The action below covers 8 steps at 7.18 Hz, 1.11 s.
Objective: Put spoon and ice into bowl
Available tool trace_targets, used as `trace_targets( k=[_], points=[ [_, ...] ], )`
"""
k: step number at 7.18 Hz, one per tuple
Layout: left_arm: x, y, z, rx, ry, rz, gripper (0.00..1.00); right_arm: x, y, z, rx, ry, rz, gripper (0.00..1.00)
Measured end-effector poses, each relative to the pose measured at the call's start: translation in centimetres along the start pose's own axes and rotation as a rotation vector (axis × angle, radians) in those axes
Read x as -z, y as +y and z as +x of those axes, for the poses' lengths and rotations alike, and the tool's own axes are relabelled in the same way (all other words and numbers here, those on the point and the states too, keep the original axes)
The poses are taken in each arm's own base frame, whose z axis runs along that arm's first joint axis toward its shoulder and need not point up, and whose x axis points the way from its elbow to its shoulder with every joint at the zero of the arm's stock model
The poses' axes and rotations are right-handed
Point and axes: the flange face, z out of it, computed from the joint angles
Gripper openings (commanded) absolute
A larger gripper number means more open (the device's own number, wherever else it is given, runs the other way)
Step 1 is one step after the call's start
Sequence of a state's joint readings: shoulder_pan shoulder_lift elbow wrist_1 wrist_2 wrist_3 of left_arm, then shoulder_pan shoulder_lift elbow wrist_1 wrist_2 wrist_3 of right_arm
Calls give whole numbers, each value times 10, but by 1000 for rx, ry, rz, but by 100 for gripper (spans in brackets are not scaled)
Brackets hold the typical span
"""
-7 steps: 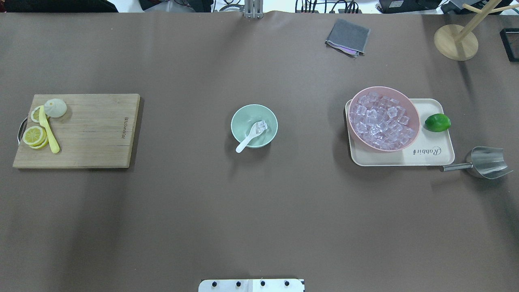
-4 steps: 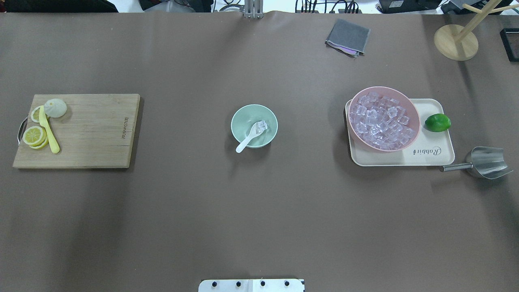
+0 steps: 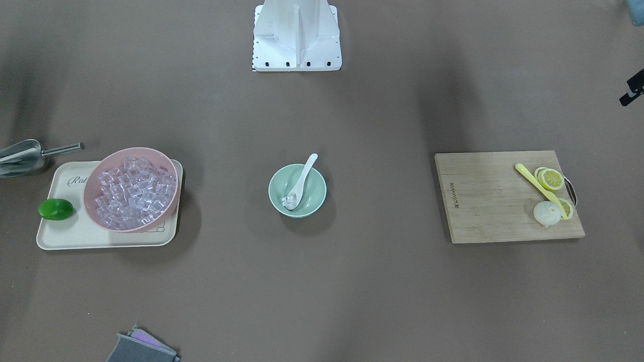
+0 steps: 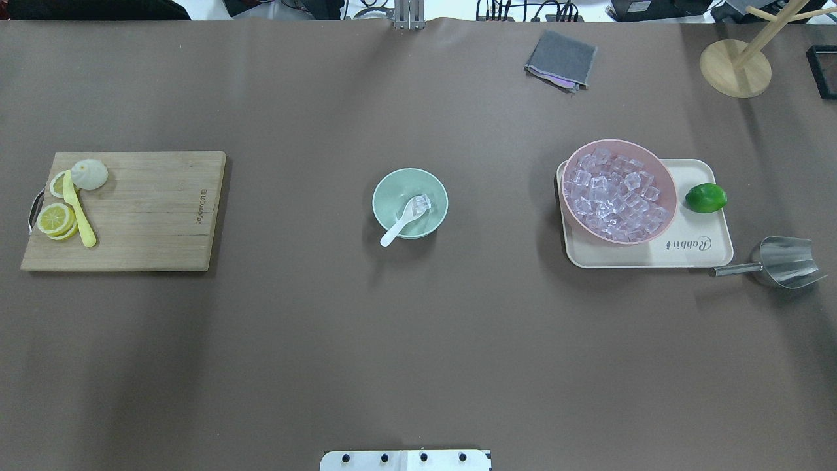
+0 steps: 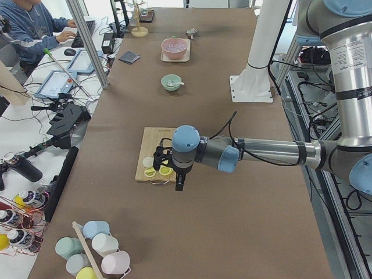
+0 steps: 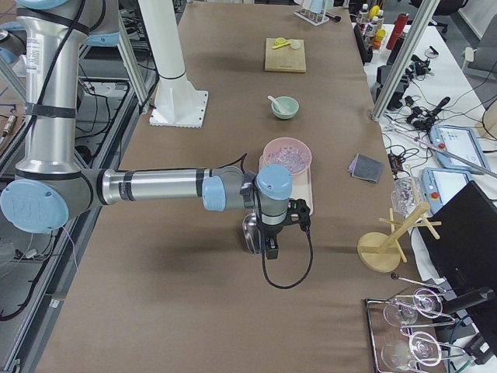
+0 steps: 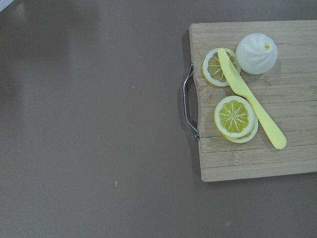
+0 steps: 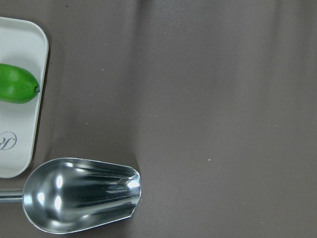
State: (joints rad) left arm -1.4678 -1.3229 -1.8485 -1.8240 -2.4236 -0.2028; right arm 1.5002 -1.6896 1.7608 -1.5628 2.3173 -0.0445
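The mint-green bowl stands at the table's middle; it also shows in the front-facing view. The white spoon lies in it, scoop inside and handle over the near rim. A few clear ice cubes sit in the scoop. More ice fills the pink bowl. My left gripper hangs over the cutting board's end. My right gripper hangs over the metal scoop. Both show only in side views, and they are open.
The pink bowl and a lime sit on a cream tray at the right, with a metal scoop beside it. A cutting board with lemon slices and a yellow knife lies at the left. A grey cloth lies at the back.
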Motion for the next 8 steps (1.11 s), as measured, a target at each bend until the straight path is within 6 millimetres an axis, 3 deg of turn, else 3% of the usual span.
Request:
trace_targets(
  k=[8],
  points=[
    [10, 3, 5, -7, 2, 20, 97, -4, 6, 6, -14, 8, -6, 100]
  ],
)
